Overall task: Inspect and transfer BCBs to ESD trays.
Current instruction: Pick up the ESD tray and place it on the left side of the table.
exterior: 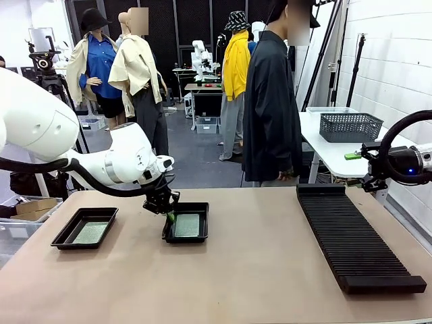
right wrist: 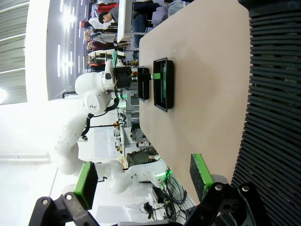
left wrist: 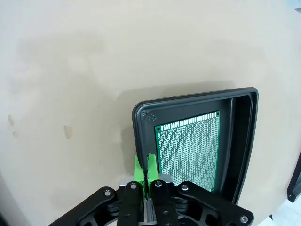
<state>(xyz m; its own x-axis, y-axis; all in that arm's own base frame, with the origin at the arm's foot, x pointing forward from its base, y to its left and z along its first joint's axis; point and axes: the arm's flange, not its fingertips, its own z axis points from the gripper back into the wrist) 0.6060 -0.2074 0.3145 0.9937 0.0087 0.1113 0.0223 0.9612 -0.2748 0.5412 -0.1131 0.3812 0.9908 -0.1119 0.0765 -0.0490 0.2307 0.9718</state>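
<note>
Two black ESD trays sit left of centre on the tan table [exterior: 270,270], each with a green BCB flat inside — the left tray [exterior: 85,227] and the right tray [exterior: 186,223], its board [left wrist: 189,151] a perforated grid with a pale strip of pads along one edge. No print on it is readable. The left gripper [left wrist: 144,170] has its green pads pinched shut on the right tray's near-left rim, plain in the left wrist view. The right gripper [right wrist: 143,178] hangs wide open and empty beside the long ribbed rack [exterior: 356,236] at the right; the front view leaves its fingers unclear.
</note>
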